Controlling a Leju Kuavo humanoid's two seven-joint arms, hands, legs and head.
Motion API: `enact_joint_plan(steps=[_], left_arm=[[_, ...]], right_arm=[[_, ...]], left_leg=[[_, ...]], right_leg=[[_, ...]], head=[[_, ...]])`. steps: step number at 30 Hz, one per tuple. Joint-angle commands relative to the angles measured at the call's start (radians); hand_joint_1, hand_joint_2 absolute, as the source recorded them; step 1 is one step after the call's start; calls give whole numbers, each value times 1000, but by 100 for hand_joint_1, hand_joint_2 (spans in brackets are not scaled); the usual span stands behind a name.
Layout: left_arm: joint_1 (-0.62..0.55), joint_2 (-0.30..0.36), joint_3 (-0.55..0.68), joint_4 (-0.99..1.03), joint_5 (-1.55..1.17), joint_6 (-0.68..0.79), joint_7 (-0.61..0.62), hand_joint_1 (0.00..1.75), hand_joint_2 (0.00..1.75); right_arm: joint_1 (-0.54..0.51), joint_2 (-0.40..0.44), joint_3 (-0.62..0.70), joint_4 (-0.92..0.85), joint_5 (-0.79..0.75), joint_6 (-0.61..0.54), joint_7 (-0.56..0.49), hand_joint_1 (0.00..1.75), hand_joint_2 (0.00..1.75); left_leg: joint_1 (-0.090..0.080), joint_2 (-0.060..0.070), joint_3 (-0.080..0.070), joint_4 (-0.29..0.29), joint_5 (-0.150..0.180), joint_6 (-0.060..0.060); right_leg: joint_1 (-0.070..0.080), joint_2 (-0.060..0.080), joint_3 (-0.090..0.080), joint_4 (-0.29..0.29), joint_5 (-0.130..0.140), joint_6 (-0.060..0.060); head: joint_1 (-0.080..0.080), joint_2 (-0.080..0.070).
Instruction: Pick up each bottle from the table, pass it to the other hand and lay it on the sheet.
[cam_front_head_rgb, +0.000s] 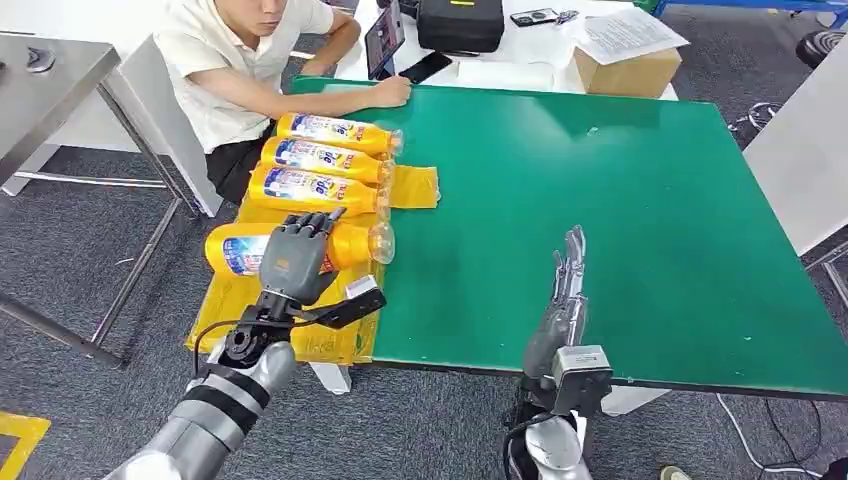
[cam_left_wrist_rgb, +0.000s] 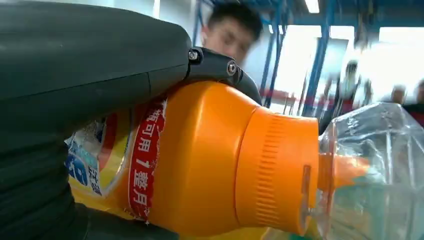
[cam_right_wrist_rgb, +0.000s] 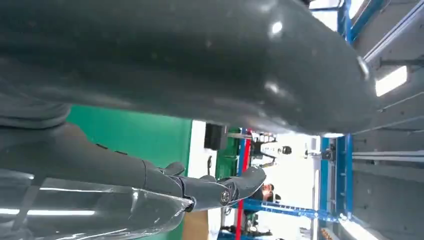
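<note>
Left hand (cam_front_head_rgb: 297, 255) wrapped over nearest orange bottle (cam_front_head_rgb: 350, 245), held above yellow sheet (cam_front_head_rgb: 230, 300) at table's (cam_front_head_rgb: 600, 200) left edge. Right hand (cam_front_head_rgb: 568, 285) flat, fingers straight, empty, near front edge.

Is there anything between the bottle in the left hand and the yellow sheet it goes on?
Nothing visible. The left hand holds the bottle right over the yellow sheet, beside three bottles already there.

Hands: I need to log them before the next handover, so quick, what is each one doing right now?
Left hand: grips the nearest orange bottle, which is held above the yellow sheet.
Right hand: open, holding nothing.
</note>
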Motion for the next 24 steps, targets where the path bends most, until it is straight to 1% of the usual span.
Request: enact_joint_plan(steps=[1,2,3,4,5,6,9,10,11,12,13,14,15,16,17,18,19,21,22,24], left_arm=[[-230,-37,-127,393,-126,-184,62,175,175],[-234,-45,-124,400,-121,-211,63,175,175],[-234,-45,-124,400,-121,-211,63,175,175],[-234,-45,-124,400,-121,-211,63,175,175],[-234,-45,-124,400,-121,-211,63,175,175],[-234,-45,-124,400,-121,-211,63,175,175],[-234,-45,-124,400,-121,-211,63,175,175],[-228,-50,-111,395,-103,-229,53,175,175],[-224,-57,-87,392,-69,-255,38,166,175],[-221,-65,-67,389,-38,-275,26,124,175],[-216,-74,-38,386,14,-315,-6,30,175],[-212,-80,-12,380,69,-358,-39,3,175],[-206,-85,16,373,125,-399,-63,0,175],[-200,-87,35,361,182,-449,-94,0,175],[-196,-85,44,350,223,-487,-113,0,175],[-190,-84,56,333,284,-537,-121,0,175],[-190,-85,63,327,314,-567,-127,0,175],[-189,-85,62,322,328,-583,-132,0,175],[-189,-85,62,322,328,-583,-132,0,175],[-189,-85,62,322,328,-583,-132,0,175]], right_arm=[[-23,-3,-69,-6,10,13,0,0,0],[-19,-2,-79,-5,8,18,0,0,0],[-19,-2,-79,-5,8,18,0,0,0],[-19,-2,-79,-5,8,18,0,0,0],[-19,-2,-79,-5,8,18,0,0,0],[-19,-2,-79,-5,8,18,0,0,0],[-19,-2,-79,-5,8,18,0,0,0],[-16,-1,-82,-4,12,21,0,0,0],[-12,4,-89,-3,10,27,0,0,0],[-9,4,-91,-5,15,27,0,0,0],[-5,6,-94,-7,12,29,0,0,0],[-2,6,-95,-7,11,31,0,0,0],[-1,5,-95,-7,10,30,0,0,0],[2,4,-95,-8,6,25,0,0,0],[5,2,-93,-9,1,25,0,0,0],[7,0,-92,-8,-6,23,0,0,0],[7,-1,-91,-5,-10,26,0,0,0],[8,-1,-90,-5,-10,26,0,0,0],[8,-1,-90,-5,-10,26,0,0,0],[8,-1,-90,-5,-10,26,0,0,0]], left_leg=[[1,-5,4,0,-1,-2],[1,-4,4,1,-1,-3],[1,-3,2,0,0,-2],[1,-3,4,0,-1,-2],[1,-1,2,0,-1,-2],[1,-1,5,0,-2,-2],[1,-1,2,0,-1,-2],[1,-1,4,0,-2,-3],[1,-1,2,0,-1,-2],[1,-1,4,0,-2,-3],[1,-1,5,0,-2,-3],[1,-1,2,0,-1,-2],[1,-1,3,0,-1,-3],[1,0,1,0,-1,-2],[1,-1,3,0,-1,-2],[1,0,4,0,-2,-3],[1,0,1,0,-1,-2],[0,0,1,0,-1,-2],[1,1,4,0,-2,-2],[0,1,1,0,-1,-2]], right_leg=[[1,-3,6,0,-2,-2],[1,-2,5,1,-2,-2],[1,-1,3,0,-1,-1],[1,-1,5,0,-2,-2],[1,-1,3,0,-1,-1],[1,0,6,0,-2,-2],[1,0,3,0,-1,-1],[1,0,5,1,-2,-2],[1,0,2,0,-1,-1],[1,1,4,1,-2,-2],[1,1,5,0,-2,-3],[1,0,2,0,-1,-1],[1,1,4,1,-2,-2],[1,0,1,0,-1,-1],[1,1,3,0,-1,-2],[1,2,4,0,-2,-2],[1,1,2,0,-1,-1],[0,1,2,0,-1,-1],[1,2,4,0,-1,-2],[0,1,2,0,0,-1]], head=[[0,0],[0,0],[0,0],[0,0],[0,0],[0,0],[0,0],[0,0],[0,0],[0,0],[0,0],[0,0],[0,0],[0,0],[0,0],[0,0],[0,0],[0,0],[0,0],[0,0]])
